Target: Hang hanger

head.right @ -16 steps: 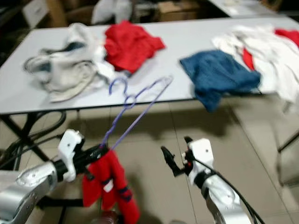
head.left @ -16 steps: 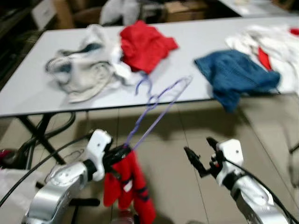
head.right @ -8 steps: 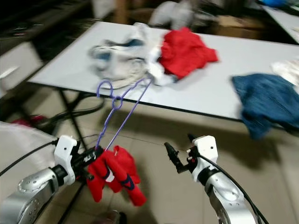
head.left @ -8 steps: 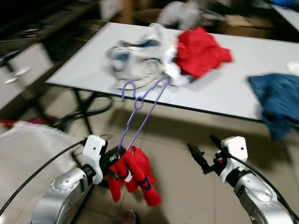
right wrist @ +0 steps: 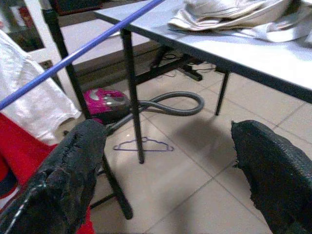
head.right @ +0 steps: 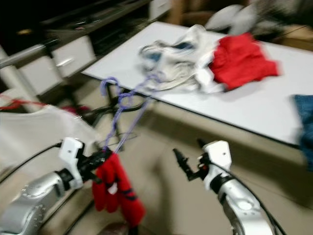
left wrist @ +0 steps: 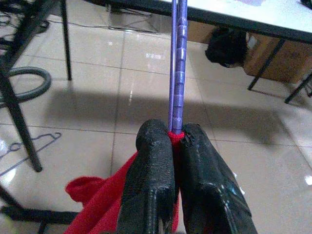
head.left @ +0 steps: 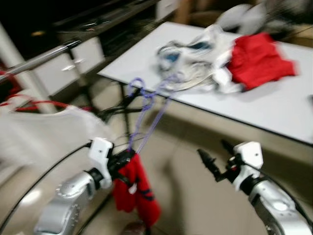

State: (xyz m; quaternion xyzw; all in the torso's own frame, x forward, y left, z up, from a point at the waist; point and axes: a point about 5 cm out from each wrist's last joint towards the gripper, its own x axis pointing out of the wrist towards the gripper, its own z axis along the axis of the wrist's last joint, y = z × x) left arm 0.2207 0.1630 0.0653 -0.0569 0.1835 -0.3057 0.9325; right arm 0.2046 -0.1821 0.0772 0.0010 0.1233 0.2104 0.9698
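While the head views are blurred, the main items can be identified. The left gripper (left wrist: 176,146) is clenched on the lower end of the purple hanger (head.left: 146,115), with both black fingers (left wrist: 151,180) pressed together around the wire and a fold of red cloth. The hanger rises straight out from between the fingertips, its hook at the far end above the gripper. The red garment (head.left: 134,188) hangs from the hanger directly beneath the left fingers, partly bunched against them.

The right gripper (head.left: 215,160) is released, its two fingers (right wrist: 68,175) spread wide with nothing between them. It is held level with the left gripper, well apart from the hanger and the garment.

Beyond the fingertips of both grippers stands a white table (head.left: 288,115). On it lie a pale bundle of clothes (head.left: 195,63) and a red cloth (head.left: 259,61), touching each other. A blue cloth (head.right: 305,122) lies at the table's edge.

Beyond the left gripper, on its outer side, a grey rail (head.left: 44,56) runs at an angle, with a white garment (head.left: 44,134) below it.

On the tiled floor (left wrist: 122,97) ahead of the right fingers, under the table, lie a second hanger (right wrist: 144,145), a pink vacuum cleaner (right wrist: 107,102) and its grey hose (right wrist: 180,105).
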